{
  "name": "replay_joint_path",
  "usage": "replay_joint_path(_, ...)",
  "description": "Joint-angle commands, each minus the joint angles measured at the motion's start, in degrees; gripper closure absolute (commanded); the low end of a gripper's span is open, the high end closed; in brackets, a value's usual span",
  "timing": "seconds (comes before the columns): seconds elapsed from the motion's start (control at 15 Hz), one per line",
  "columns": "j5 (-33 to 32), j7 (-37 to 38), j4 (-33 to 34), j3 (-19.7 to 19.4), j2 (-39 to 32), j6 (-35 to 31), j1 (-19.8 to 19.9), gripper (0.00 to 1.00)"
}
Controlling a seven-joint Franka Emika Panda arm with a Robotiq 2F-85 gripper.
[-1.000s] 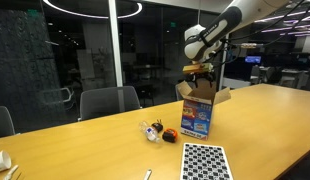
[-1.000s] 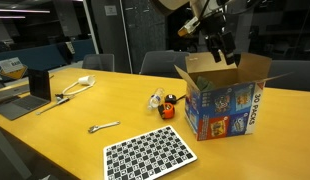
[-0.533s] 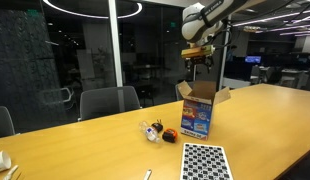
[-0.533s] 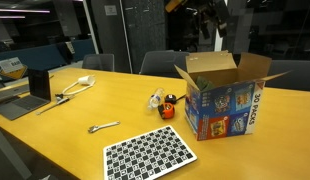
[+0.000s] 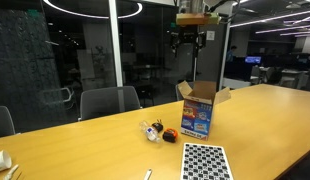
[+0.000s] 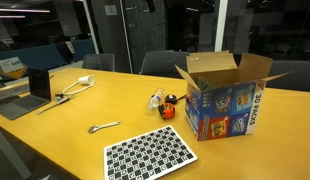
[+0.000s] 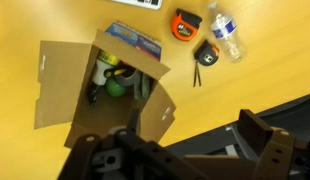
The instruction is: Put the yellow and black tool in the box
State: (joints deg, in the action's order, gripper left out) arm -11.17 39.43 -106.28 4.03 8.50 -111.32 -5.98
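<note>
claw lifted clear, box left standing open

in an exterior view, the claw (image 5: 187, 45) hangs near the ceiling, off to one side of the box (image 5: 198, 110). half a second ago it was lower and closer to the flaps; a second ago it was just over the opening. its fingers are apart and hold nothing. the box stands upright on the long wooden counter (image 5: 265, 115), flaps open. just beside it lie a round orange-and-black object (image 5: 169, 134) and a clear bottle (image 5: 152, 130), with a checkerboard sheet (image 5: 204, 161) nearer the camera. an office chair (image 5: 108, 102) stands behind the counter, in front of a dark glass wall (image 5: 55, 60).

in an exterior view the arm has gone out of the top of the picture; earlier the claw showed above the box (image 6: 225, 95). box, checkerboard sheet (image 6: 150, 155), orange-and-black object (image 6: 168, 105) and bottle (image 6: 156, 99) lie as before. a small metal piece (image 6: 102, 127) rests further along the counter (image 6: 55, 130).

the wrist view looks straight down. the claw (image 7: 173, 135) is spread wide and empty. inside the open box (image 7: 55, 85), a slim pale-yellow and dark shape that seems to be the yellow and black tool (image 7: 99, 82) lies beside a green item (image 7: 115, 87); it is too blurred to be sure.
</note>
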Motion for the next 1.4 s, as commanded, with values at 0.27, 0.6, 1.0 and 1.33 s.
replay_joint_path(0.27, 18.2, -21.5, -23.3, 0.6, 19.3, 1.3, -1.4, 0.0)
replay_joint_path(0.6, 16.6, -28.4, -32.6, -0.2, 25.4, 7.2, 0.6, 0.0)
replay_joint_path(1.0, 13.9, -31.7, -36.1, -1.6, 30.1, 12.7, 3.7, 0.0)
replay_joint_path(1.33, 14.6, -30.8, -35.4, -1.1, 28.0, 12.3, 4.1, 0.0)
